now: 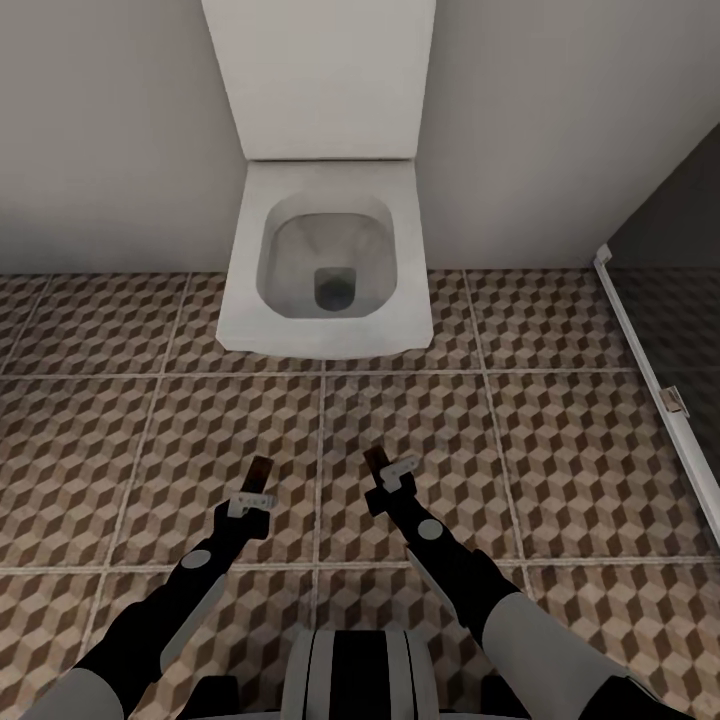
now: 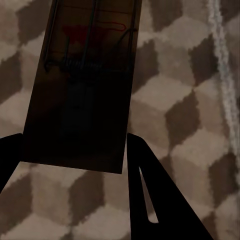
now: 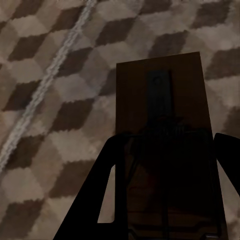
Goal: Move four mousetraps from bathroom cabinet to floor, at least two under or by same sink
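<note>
Each gripper holds one mousetrap above the bathroom floor (image 1: 560, 440), a cube-patterned tile surface. The left gripper (image 1: 255, 492) is shut on a small brown wooden mousetrap (image 1: 260, 472); in the left wrist view that mousetrap (image 2: 85, 85) shows its wire spring and red mark between the dark fingers (image 2: 160, 200). The right gripper (image 1: 392, 478) is shut on a second mousetrap (image 1: 378, 462), and the right wrist view shows this mousetrap (image 3: 160, 100) sticking out past the fingers (image 3: 115, 190). Both are held low in front of a toilet. The cabinet and the sink are out of view.
A white toilet (image 1: 325, 255) with raised lid stands against the grey wall straight ahead. A dark glass panel with a white frame (image 1: 650, 370) runs along the right. Open tiled floor lies to the left and right of the arms.
</note>
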Available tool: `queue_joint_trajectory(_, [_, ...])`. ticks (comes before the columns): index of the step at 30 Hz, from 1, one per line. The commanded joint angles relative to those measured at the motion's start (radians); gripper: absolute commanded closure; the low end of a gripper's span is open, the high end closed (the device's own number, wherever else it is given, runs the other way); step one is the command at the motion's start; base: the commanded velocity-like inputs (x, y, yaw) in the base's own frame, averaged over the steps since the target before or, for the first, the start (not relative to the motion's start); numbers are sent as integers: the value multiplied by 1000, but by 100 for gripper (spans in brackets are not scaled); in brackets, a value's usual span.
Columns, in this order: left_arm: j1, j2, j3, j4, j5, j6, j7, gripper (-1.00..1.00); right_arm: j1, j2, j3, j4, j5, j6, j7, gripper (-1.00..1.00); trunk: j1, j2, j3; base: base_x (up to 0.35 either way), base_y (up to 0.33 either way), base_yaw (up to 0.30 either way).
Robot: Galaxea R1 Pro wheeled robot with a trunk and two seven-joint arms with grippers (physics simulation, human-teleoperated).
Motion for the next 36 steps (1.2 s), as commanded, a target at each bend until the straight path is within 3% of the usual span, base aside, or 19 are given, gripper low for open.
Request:
queue_joint_trajectory(1, [-1, 2, -5, -2, 5, 5, 12, 100, -1, -1, 6, 1, -11, -5, -4, 100, 0, 0, 0, 0, 0, 0])
queue_joint_trajectory(15, [-1, 3, -5, -5, 5, 5, 13, 100, -1, -2, 6, -1, -11, -26, -4, 100, 0, 0, 0, 0, 0, 0])
queue_joint_trajectory(28, [-1, 4, -5, -5, 5, 4, 12, 100, -1, -5, 5, -2, -11, -36, -4, 100, 6, -3, -51, 0, 0, 0])
queue_joint_trajectory(36, [-1, 4, -5, -13, 5, 4, 13, 100, -1, -6, 5, -3, -11, -38, -4, 100, 6, -3, -51, 0, 0, 0])
